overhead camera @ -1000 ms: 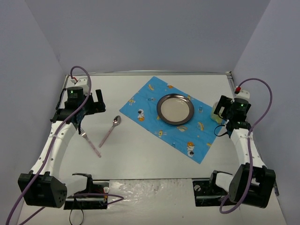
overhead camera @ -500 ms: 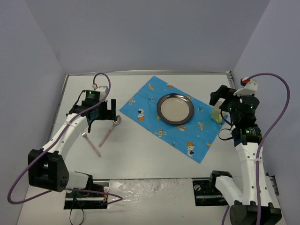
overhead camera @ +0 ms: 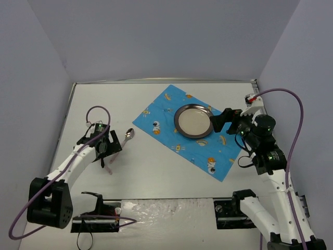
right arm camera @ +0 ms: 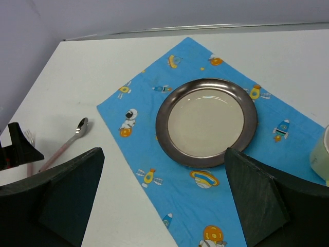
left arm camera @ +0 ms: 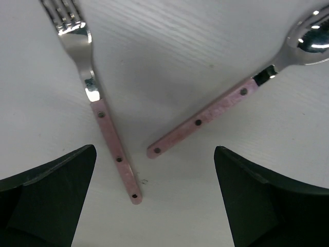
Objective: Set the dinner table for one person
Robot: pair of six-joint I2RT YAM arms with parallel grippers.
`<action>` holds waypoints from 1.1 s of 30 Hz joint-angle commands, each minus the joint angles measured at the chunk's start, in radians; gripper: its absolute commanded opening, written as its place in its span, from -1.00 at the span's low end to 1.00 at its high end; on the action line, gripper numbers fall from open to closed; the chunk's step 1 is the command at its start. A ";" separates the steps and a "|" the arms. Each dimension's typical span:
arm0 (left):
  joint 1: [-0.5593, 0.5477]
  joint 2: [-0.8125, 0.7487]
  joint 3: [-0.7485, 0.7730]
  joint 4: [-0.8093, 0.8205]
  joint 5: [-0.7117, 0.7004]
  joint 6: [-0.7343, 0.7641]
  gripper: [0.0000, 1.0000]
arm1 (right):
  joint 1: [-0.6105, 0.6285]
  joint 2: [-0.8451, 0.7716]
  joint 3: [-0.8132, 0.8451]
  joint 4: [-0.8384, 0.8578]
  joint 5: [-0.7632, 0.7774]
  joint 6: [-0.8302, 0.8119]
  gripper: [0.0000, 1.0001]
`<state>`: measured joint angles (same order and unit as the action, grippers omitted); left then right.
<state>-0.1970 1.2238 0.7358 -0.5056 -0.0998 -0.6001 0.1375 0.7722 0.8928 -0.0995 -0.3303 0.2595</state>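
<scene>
The left gripper [left arm camera: 157, 206] is hanging with jaws spread wide, the fork [left arm camera: 105, 128] and spoon [left arm camera: 205, 116] lying between them on the hard dinner table [overhead camera: 156, 172]. The fork looks light and slippery; pinch its pink handle. The right gripper [right arm camera: 164, 206] is gaping too.

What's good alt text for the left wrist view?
A fork and a spoon with pink handles lie on a white table, forming a V without touching. The open left gripper hovers over them, its dark fingers at both lower corners.

Lab test cell
Bare grey walls [overhead camera: 156, 36] box in the dinner table [overhead camera: 156, 177]; purple cables [overhead camera: 281, 90] loop off my bolted arms [overhead camera: 70, 164]
</scene>
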 commanded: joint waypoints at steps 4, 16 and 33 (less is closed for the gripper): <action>0.064 -0.153 -0.078 0.003 -0.177 -0.232 0.90 | 0.093 -0.052 -0.024 0.040 -0.015 -0.025 1.00; 0.115 -0.042 -0.138 0.053 -0.165 -0.275 0.48 | 0.188 -0.107 -0.037 0.002 0.056 -0.089 1.00; 0.130 0.007 -0.159 0.073 -0.183 -0.278 -0.86 | 0.208 -0.125 -0.051 -0.003 0.103 -0.102 1.00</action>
<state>-0.0780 1.2330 0.5663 -0.4247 -0.2642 -0.8711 0.3311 0.6449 0.8423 -0.1574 -0.2566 0.1767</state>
